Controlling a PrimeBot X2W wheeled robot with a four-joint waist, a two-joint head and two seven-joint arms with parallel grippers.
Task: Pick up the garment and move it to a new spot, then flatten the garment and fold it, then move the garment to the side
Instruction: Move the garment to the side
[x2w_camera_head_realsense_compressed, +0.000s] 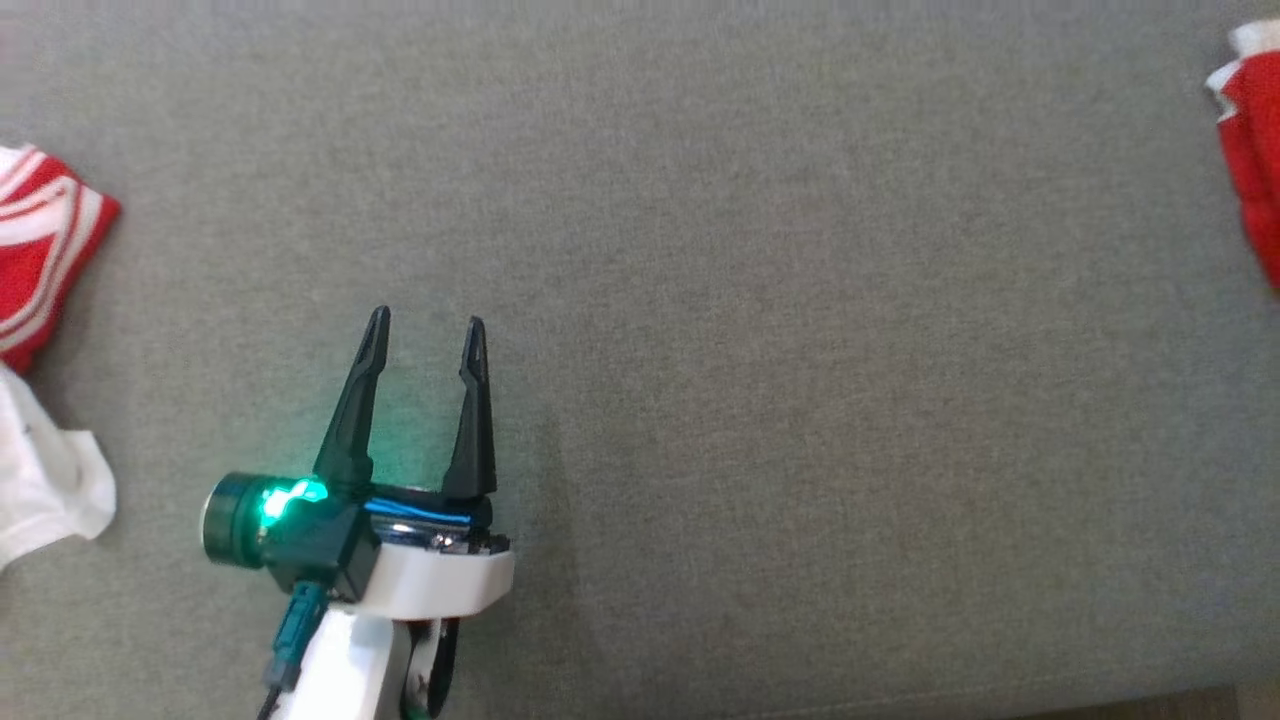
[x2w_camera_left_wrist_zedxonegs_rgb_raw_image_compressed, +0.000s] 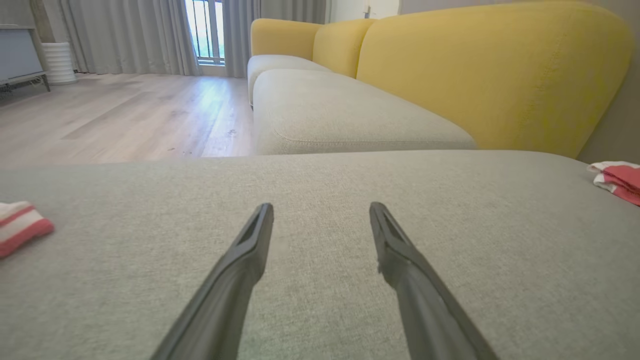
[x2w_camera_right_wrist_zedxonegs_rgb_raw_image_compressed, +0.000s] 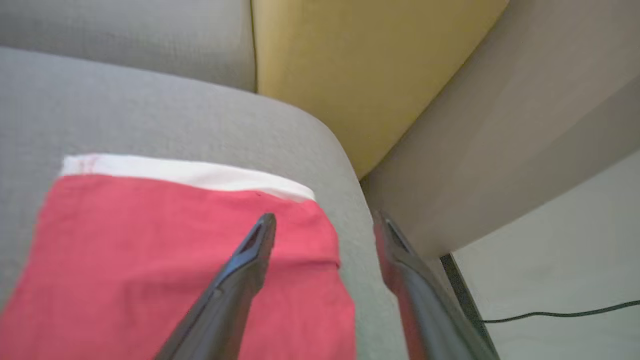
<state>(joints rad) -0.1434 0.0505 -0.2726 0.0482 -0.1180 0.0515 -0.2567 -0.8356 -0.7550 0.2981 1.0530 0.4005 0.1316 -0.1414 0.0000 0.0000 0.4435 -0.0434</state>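
Showing in right wrist view: garment (x2w_camera_right_wrist_zedxonegs_rgb_raw_image_compressed: 150, 260), black cable (x2w_camera_right_wrist_zedxonegs_rgb_raw_image_compressed: 560, 315)

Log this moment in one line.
left gripper: open, over grey cushion | right gripper: open, above folded red garment | garment: lying near cushion corner, not gripped

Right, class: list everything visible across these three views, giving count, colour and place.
folded garment: one, red with white edge, right end of the cushion
striped cloth: one, red and white, cushion's left edge
white cloth: one, white, beside the striped cloth
cushion: one, grey, under the cloths
backrests: three, yellow, behind the seats
cable: one, black, on the floor
left gripper: one, dark fingers, open over bare cushion
right gripper: one, dark fingers, open above the folded garment
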